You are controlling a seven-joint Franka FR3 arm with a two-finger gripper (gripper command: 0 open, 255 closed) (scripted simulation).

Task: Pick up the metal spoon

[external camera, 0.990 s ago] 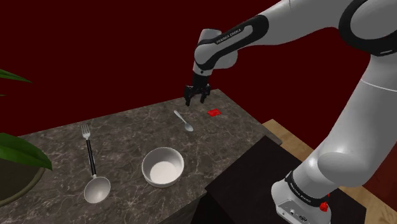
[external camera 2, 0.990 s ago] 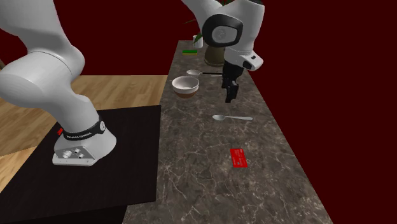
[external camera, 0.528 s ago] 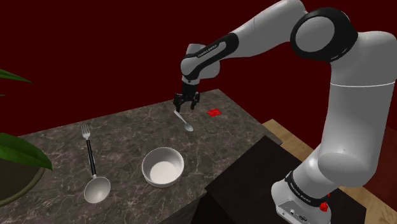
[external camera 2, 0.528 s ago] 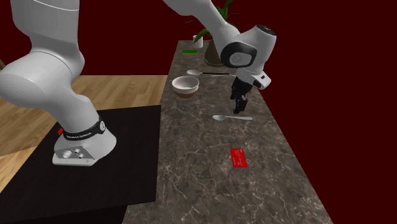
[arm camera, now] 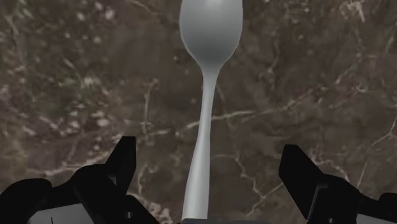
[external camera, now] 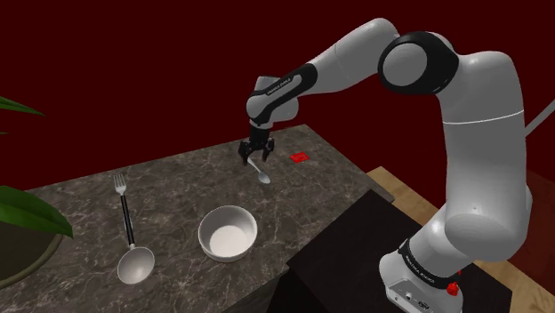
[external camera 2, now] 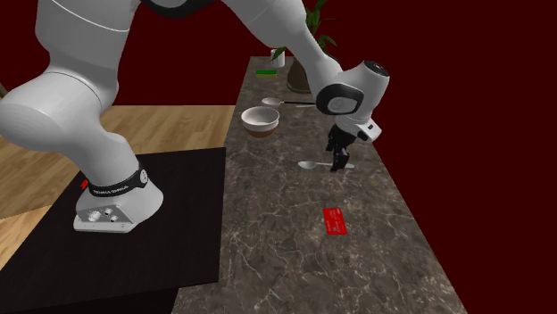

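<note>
You are looking at the spoon (external camera: 259, 171) (external camera 2: 316, 165) (arm camera: 207, 95) lying flat on the dark marbled countertop (external camera: 178, 173), toward its far end. In the shoulder view its long axis is running diagonally, with the handle toward the upper left and the bowl pointing to the lower right. In the second exterior view the bowl is pointing to that view's left. In the wrist view the bowl is pointing away from the gripper (arm camera: 210, 153), and the handle is passing back between the fingers. The fingers are standing wide apart, one on each side of the handle, and neither is touching it. A red card (external camera: 299, 157) (external camera 2: 335, 220) is lying near the spoon, apart from it. A white bowl (external camera: 228, 233) (external camera 2: 260, 119) is sitting well apart, nearer the counter's front edge. A fork (external camera: 119, 184) and a ladle (external camera: 135, 264) are lying farther off, beside green leaves (external camera: 27, 213). Nothing is standing between the fingers and the handle. The arm is arching high from the stand, and its forearm is sloping down to the shoulder view's left. The gripper (external camera: 250, 160) (external camera 2: 338, 163) is pointing down, low over the handle end.
</note>
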